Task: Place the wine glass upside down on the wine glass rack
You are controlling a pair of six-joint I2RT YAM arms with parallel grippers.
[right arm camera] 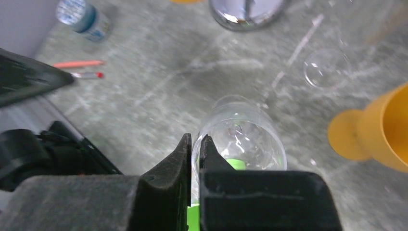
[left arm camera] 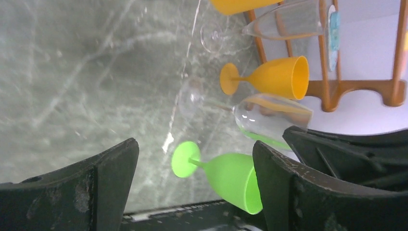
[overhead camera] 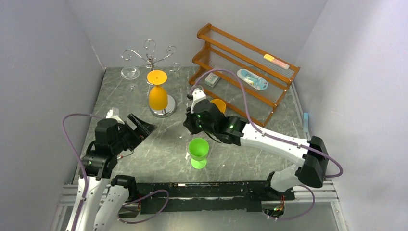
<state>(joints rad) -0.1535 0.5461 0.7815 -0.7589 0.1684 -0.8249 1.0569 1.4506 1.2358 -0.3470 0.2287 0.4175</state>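
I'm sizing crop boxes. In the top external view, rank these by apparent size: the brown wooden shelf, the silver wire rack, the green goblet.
1. brown wooden two-tier shelf
2. shiny silver wire glass rack
3. green plastic goblet, smallest though nearest the camera

place: robot lab cell | evidence: plain grey walls, marbled tabletop, arms bolted to rail

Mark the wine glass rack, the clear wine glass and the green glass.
wine glass rack (overhead camera: 169, 110): top external view, mirrored base rim.
clear wine glass (right arm camera: 243, 139): right wrist view, bowl.
green glass (overhead camera: 198, 146): top external view, bowl.
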